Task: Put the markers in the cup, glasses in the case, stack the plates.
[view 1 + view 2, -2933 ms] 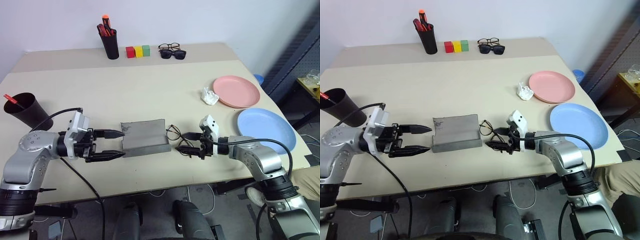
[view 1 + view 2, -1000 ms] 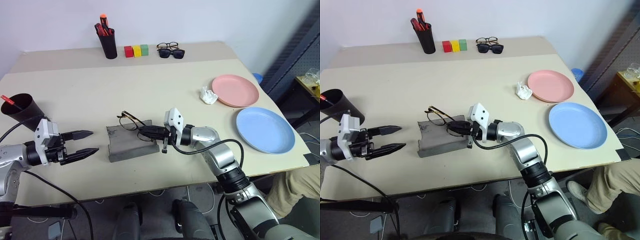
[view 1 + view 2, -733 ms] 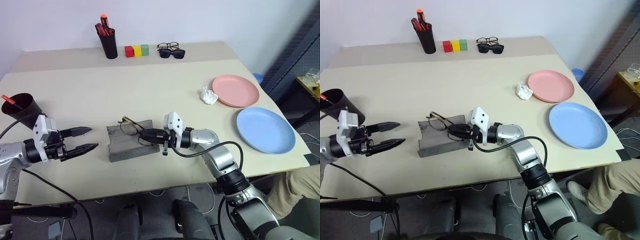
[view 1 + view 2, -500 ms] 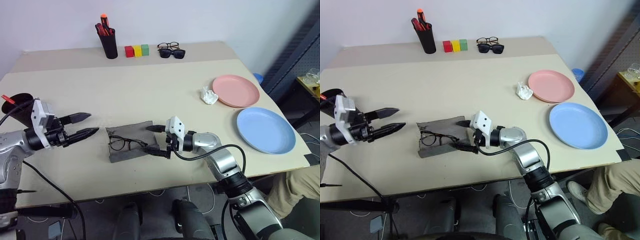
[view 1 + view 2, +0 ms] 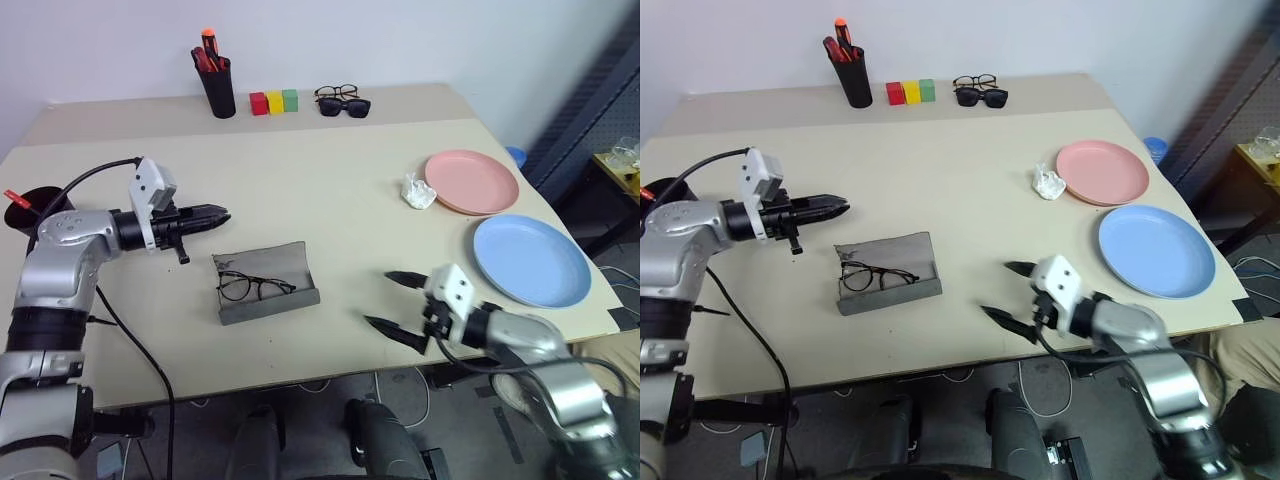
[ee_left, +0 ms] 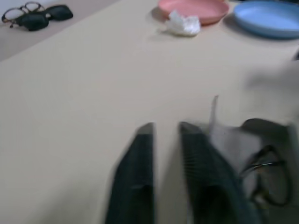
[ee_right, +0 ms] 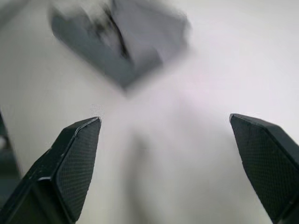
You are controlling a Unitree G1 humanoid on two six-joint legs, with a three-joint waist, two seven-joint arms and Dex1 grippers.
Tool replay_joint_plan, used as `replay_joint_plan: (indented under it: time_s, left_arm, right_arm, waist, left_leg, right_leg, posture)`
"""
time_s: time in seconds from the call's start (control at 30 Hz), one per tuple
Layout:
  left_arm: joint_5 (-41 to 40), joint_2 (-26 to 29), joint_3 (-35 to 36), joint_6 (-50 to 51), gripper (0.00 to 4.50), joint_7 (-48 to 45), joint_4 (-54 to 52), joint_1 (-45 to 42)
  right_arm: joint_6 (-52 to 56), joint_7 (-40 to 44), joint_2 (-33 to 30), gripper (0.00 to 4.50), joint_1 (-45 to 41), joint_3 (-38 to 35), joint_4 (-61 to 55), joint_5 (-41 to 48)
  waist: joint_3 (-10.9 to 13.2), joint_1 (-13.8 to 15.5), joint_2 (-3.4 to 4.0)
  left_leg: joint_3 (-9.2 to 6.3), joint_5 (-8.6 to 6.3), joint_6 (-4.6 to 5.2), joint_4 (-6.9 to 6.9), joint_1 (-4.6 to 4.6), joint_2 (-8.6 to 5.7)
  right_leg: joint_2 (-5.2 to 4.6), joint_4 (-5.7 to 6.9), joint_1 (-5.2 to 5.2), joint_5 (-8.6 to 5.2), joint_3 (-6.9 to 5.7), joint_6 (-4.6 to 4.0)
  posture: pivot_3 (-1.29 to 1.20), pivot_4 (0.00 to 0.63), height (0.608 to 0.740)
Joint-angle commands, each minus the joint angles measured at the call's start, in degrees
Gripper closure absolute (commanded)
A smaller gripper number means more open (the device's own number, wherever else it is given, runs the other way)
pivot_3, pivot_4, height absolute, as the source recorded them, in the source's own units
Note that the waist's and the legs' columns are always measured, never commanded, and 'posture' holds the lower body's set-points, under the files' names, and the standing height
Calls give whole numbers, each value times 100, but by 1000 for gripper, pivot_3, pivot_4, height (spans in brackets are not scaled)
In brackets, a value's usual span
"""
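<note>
Now thin wire glasses (image 5: pixel 256 288) lie inside grey felt case (image 5: pixel 268 281), frame centre; left claw (image 5: pixel 222 214) together, right claw (image 5: pixel 392 300) apart, empty.

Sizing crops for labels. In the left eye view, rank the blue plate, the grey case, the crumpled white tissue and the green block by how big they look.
Largest to smallest:
1. blue plate
2. grey case, clearly smaller than the plate
3. crumpled white tissue
4. green block, though it sits farthest back, which shrinks it

A pen holder (image 5: pixel 220 92) stands at the surface's (image 5: pixel 330 170) far edge. Beside it sit three blocks (image 5: pixel 275 102) and sunglasses (image 5: pixel 346 107). A crumpled tissue (image 5: pixel 418 191) lies nearer.
</note>
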Motion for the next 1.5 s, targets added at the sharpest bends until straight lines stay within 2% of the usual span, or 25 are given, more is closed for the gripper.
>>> replay_joint_plan:
  time_s: [0.03, 0.17, 0.27, 0.4, 0.47, 0.53, 0.67, 0.8, 1.0, 1.17, 1.33, 1.5]
  left_arm:
    - [486, -89, -288, -515, 4428, -258, 824, -622]
    - [1050, -425, -754, -984, 4428, -615, 2014, -1417]
    - [1324, -634, -966, -1227, 4428, -961, 2696, -1809]
    - [1643, -812, -1391, -1116, 4428, -1900, 3086, -2017]
    - [1692, -698, -1788, -1022, 4428, -2316, 2821, -1841]
    - [1192, -384, -2297, -680, 4428, -2437, 2130, -1553]
    - [250, 199, -2658, 108, 4428, -2437, 893, -1116]
    - [-141, 627, -2878, 404, 4428, -2437, 78, -699]
    - [-76, 467, -2486, 604, 4428, -2437, -408, -291]
    - [-14, 431, -2438, 675, 4428, -2437, -730, -108]
    - [132, 125, -1981, 469, 4428, -2076, -330, -220]
    - [34, -411, -1321, 314, 4428, -1465, 146, -812]
  right_arm:
    - [-134, 95, -251, 0, 650, -632, -560, 176]
    - [-44, 23, -244, 0, 1318, -1072, -1023, 428]
    - [8, -106, -210, 0, 1447, -1151, -1175, 489]
    - [-28, -241, -167, 0, 1478, -1164, -1200, 502]
    - [-84, -299, -148, 0, 1433, -1152, -1140, 482]
    - [-137, -347, -127, 0, 1388, -1143, -1080, 469]
    - [-224, -420, -78, 0, 1336, -1055, -977, 421]
    - [-283, -471, -38, 0, 1278, -935, -860, 395]
    - [-350, -492, -11, 0, 1126, -827, -606, 399]
    - [-342, -543, 24, 0, 1115, -872, -431, 440]
    - [-322, -649, 71, 0, 1093, -999, -369, 520]
    - [-241, -906, 149, 0, 712, -1296, -22, 667]
  waist:
    - [0, -13, -2]
    - [-1, 4, -4]
    - [-1, -9, -8]
    - [0, -12, -8]
    - [0, -11, -9]
    - [0, -33, -8]
    - [1, -18, -7]
    - [1, 12, -7]
    - [0, 18, -7]
    - [0, 4, -6]
    - [0, 16, -6]
    - [1, 18, -8]
  left_leg:
    - [0, 0, 0, 0, 0, 0]
    - [-2, 0, 0, 2, 0, 0]
    - [-1, 0, 0, 6, -1, 0]
    - [-1, -1, 1, 5, -2, -1]
    - [-2, -2, 2, 4, -4, -1]
    - [-2, -2, 3, 4, -4, 0]
    - [-3, -3, 4, 3, -4, 5]
    - [-3, -3, 4, 6, -4, 2]
    - [-2, -3, 4, 10, -3, 0]
    - [-3, -3, 4, 9, -2, 0]
    - [-3, -3, 4, 10, -2, -1]
    - [-4, -2, 4, 13, -3, -1]
  right_leg:
    - [0, -1, 1, 0, 0, 0]
    - [1, -2, 2, -1, 0, 1]
    - [0, -7, 5, -2, 1, 4]
    - [-1, -12, 7, 1, 1, -2]
    - [-1, -12, 7, 5, 1, -9]
    - [-1, -11, 5, 7, 1, -13]
    - [-2, -8, 3, 6, 2, -12]
    - [-7, -10, 5, 0, 2, -2]
    - [-9, -12, 10, -1, 2, -1]
    - [-8, -12, 9, -2, 2, -1]
    - [-7, -12, 9, -3, 2, 1]
    - [-5, -11, 10, -3, 1, 2]
  posture:
    - [0, 150, 740]
    - [0, 150, 740]
    - [0, 150, 740]
    - [0, 150, 740]
    - [0, 150, 740]
    - [0, 150, 740]
    - [0, 150, 740]
    - [0, 150, 740]
    - [0, 150, 740]
    - [0, 150, 740]
    - [0, 150, 740]
    - [0, 150, 740]
